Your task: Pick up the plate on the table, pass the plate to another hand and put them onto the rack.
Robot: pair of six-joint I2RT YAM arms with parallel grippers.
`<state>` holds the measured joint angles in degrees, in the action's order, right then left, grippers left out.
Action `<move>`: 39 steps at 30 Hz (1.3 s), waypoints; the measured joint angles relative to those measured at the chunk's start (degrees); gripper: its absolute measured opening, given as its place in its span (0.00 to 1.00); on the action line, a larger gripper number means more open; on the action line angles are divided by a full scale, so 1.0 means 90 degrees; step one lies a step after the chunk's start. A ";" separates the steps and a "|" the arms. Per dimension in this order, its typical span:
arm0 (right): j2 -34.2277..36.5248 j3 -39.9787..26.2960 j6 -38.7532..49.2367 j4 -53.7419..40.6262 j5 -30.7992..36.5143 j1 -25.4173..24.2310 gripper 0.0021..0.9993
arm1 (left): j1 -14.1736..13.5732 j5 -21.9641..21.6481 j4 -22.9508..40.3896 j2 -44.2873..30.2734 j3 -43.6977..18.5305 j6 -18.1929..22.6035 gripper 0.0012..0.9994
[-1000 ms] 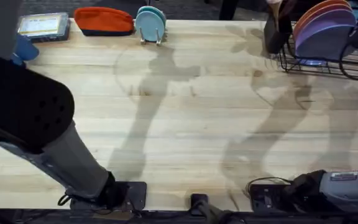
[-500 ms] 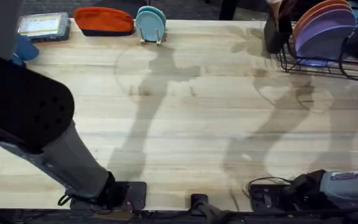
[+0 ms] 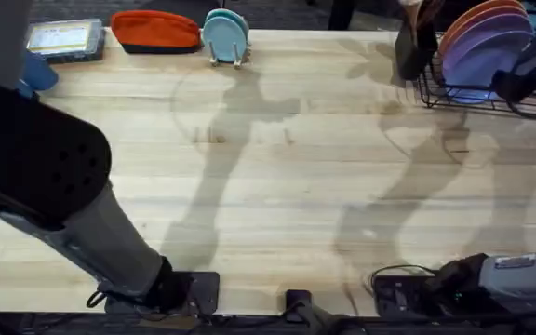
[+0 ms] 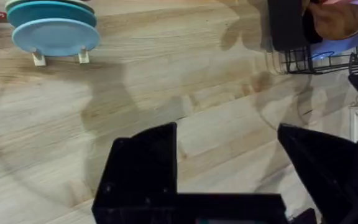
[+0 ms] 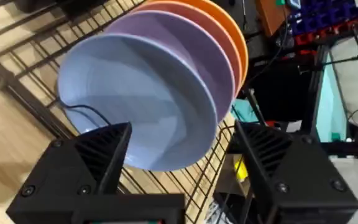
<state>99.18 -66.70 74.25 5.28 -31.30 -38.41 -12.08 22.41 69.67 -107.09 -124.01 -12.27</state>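
Since a second ago, the right gripper (image 3: 529,82) has drawn back a little from the rack (image 3: 435,96) at the upper right of the overhead view, and the plate (image 5: 135,99) now stands free in the wire slots. Its fingers are spread apart, released, with the plate in front of them and not touched. Four large plates stand in the rack: the light-blue one in front, a lavender plate (image 5: 191,46) just behind it, then a salmon-red one, an orange plate (image 5: 229,25) at the back. At the upper middle of the overhead view a small wooden holder (image 3: 225,58) carries teal plates (image 3: 225,35); three can be counted in the left wrist view. No writing can be read anywhere. The left gripper (image 4: 229,168) hangs open above the bare table (image 3: 277,186), grasping nothing.
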 joint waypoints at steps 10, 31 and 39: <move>-0.1408 0.0000 -0.2038 -0.0868 0.0483 0.0095 1.00 | 0.0000 0.0000 0.0013 0.0000 0.0000 0.0007 0.99; -0.5825 0.0000 -0.7153 -0.5948 0.2126 0.2363 1.00 | 0.0304 -0.1326 0.1261 0.0494 0.0000 0.0730 0.99; -0.5943 0.0000 -0.7562 -0.6717 0.2126 0.2363 1.00 | 0.0304 -0.1796 0.1682 0.1568 -0.0075 0.1156 0.99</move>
<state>45.69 -66.70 6.19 -55.18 -12.17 -17.15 -9.34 6.25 84.81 -92.97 -124.68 -1.87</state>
